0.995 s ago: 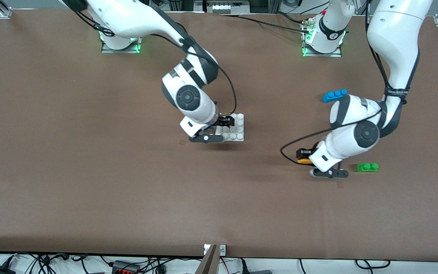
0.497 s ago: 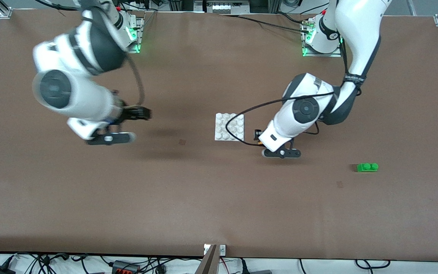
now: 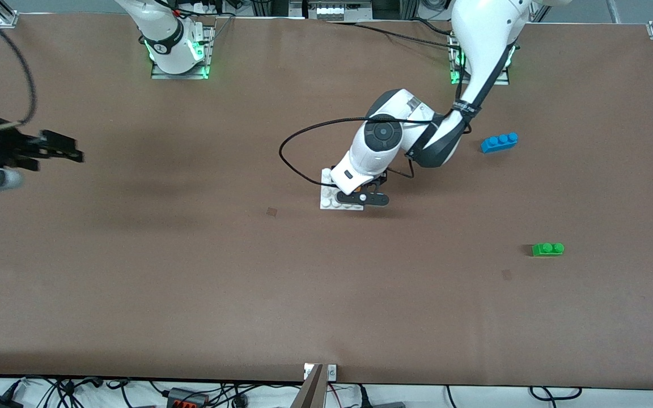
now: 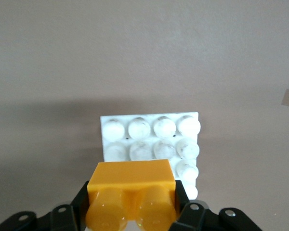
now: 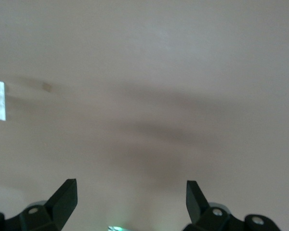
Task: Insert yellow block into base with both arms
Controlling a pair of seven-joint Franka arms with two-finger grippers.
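Left gripper grips the yellow block over the base, studs directly beneath it; the block is not yet pressed on, so seating is what remains. Right gripper, fingers spread and empty, is still moving away over the table well apart toward its own end. Blue brick and green brick lie well clear; nothing obstructs.

No text, label, brand, number or sign can be read in any of the three views; a dark band on the left arm carries small pale marks, too fine to make out; the small brown squares on the table are blank.
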